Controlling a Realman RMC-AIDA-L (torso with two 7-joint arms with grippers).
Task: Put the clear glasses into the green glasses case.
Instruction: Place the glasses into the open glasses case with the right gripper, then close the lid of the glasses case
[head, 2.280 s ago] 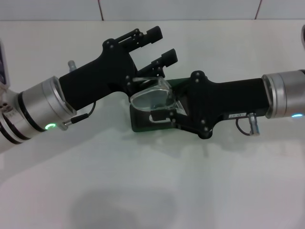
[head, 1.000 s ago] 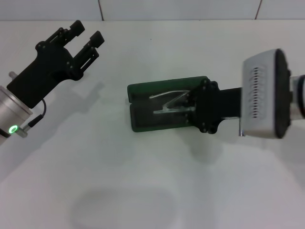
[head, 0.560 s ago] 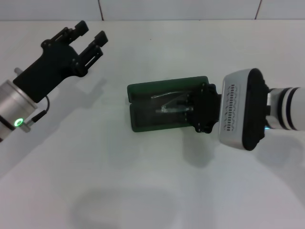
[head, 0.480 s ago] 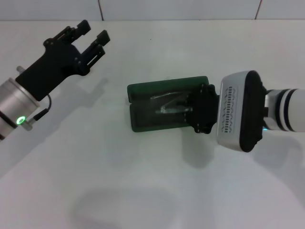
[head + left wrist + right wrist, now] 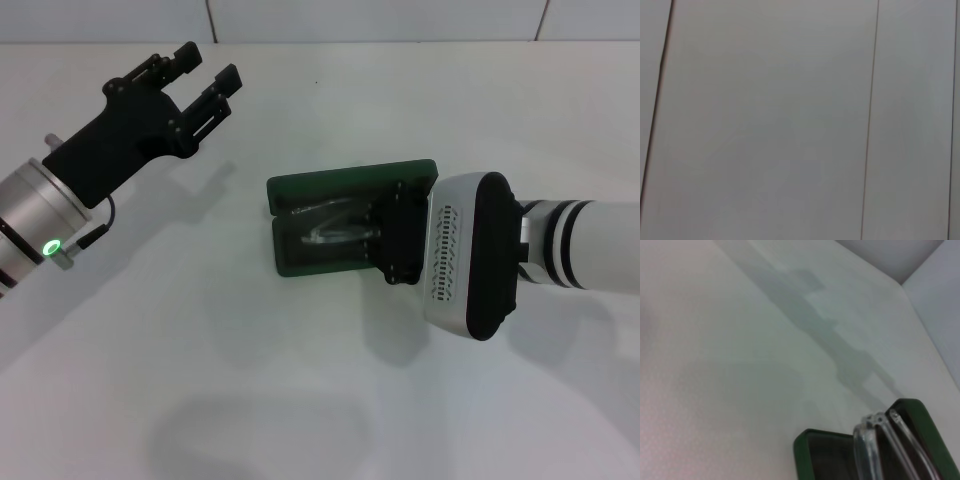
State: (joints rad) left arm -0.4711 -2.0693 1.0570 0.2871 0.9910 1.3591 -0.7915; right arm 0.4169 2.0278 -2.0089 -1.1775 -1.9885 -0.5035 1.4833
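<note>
The right gripper (image 5: 385,240) has pushed deeper over the open green glasses case (image 5: 350,180) on the white table (image 5: 300,380), its wrist rolled so the pale housing faces up. A moment ago it hung at the case's right end; now its black fingers reach well over the dark tray. The clear glasses (image 5: 330,228) lie low inside that tray, their arms folded. From the right wrist, the case's corner (image 5: 812,442) and the clear frame (image 5: 875,440) show together, the frame sitting within the green rim. The right jaws are still clamped on the glasses.

The left gripper (image 5: 195,80), empty with its jaws spread, has drifted slightly back towards the case from the table's far left, though it hangs well apart from it.

By the look of it the glasses are all but seated, leaving the right gripper to free them and back away.
</note>
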